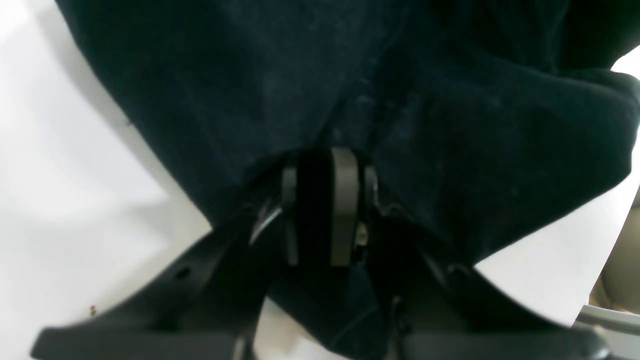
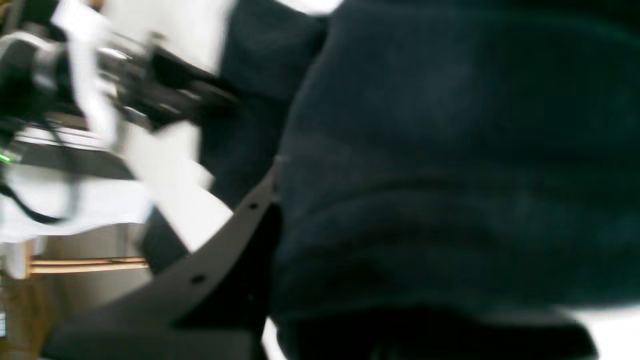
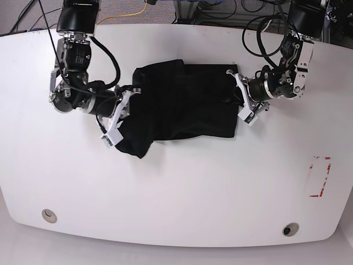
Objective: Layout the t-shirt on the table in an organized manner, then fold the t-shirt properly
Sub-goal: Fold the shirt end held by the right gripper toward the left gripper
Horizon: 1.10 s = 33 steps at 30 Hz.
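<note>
The black t-shirt [image 3: 182,102] lies bunched across the middle of the white table [image 3: 176,187], stretched between both grippers. My left gripper [image 3: 237,98] is at the shirt's right edge in the base view. In the left wrist view this gripper [image 1: 320,200] is shut on a fold of the t-shirt [image 1: 350,90], which fans out beyond the grey fingers [image 1: 345,200]. My right gripper [image 3: 131,104] holds the shirt's left edge, where a lobe of cloth sags toward the front. The right wrist view is blurred, and the t-shirt [image 2: 450,165] covers the fingertips, leaving one finger [image 2: 200,277] visible.
A red tape outline [image 3: 319,176] marks the table's right side. Two metal grommets [image 3: 48,214] [image 3: 289,228] sit near the front edge. Cables hang behind the back edge. The left arm [image 2: 150,85] shows blurred at the top left of the right wrist view.
</note>
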### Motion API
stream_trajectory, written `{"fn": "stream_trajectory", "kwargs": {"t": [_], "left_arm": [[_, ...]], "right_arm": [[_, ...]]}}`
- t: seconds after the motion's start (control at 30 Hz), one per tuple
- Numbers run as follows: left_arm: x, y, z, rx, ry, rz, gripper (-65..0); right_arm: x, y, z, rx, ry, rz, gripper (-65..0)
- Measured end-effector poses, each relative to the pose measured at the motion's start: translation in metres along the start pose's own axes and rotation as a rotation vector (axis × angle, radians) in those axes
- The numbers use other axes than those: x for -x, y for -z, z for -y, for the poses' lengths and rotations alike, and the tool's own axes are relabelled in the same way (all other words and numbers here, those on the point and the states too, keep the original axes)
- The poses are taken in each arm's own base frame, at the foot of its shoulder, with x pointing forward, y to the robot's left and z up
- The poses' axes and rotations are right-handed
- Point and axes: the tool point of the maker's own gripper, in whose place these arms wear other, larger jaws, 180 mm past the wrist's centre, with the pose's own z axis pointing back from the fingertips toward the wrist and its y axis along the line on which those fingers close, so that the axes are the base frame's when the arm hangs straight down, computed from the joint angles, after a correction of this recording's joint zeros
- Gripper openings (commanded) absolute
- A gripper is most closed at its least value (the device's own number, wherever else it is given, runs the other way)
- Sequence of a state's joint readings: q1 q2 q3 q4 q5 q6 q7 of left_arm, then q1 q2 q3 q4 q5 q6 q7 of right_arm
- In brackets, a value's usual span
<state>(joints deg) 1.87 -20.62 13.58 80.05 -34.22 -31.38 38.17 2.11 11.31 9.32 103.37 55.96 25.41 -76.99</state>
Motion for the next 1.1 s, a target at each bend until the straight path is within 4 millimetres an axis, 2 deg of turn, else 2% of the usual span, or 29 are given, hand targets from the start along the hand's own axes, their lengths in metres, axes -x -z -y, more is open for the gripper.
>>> {"fn": "stream_trajectory", "kwargs": {"t": [0.13,0.23,0.43,0.77,0.87,0.9,1.03,1.1], "left_arm": [[0.0,0.0,0.0,0.0,0.0,-0.001,-57.8],[0.0,0.0,0.0,-0.001,0.0,0.0,-57.8],[0.0,0.0,0.0,0.0,0.0,0.001,-57.8],[-0.002,0.005,0.005,0.009,-0.006,0.004,-57.8],[-0.002,0.005,0.006,0.01,-0.007,0.004,-57.8],[-0.002,0.005,0.006,0.011,-0.008,0.004,-57.8],[-0.002,0.005,0.006,0.011,-0.008,0.004,-57.8],[-0.002,0.005,0.006,0.011,-0.008,0.004,-57.8]], "right_arm": [[-0.003,0.008,-0.012,-0.039,0.021,0.011,-65.0],[0.002,0.017,-0.019,-0.05,0.002,-0.022,-65.0],[-0.001,0.035,-0.047,-0.126,-0.048,-0.051,-65.0],[0.006,0.051,-0.073,-0.191,-0.136,-0.124,-63.3],[-0.003,0.052,-0.079,-0.206,-0.148,-0.102,-54.7],[-0.006,0.052,-0.079,-0.206,-0.152,-0.096,-49.6],[-0.011,0.052,-0.07,-0.162,-0.175,-0.098,-35.5],[-0.01,0.052,-0.066,-0.137,-0.183,-0.106,-31.4]]}}
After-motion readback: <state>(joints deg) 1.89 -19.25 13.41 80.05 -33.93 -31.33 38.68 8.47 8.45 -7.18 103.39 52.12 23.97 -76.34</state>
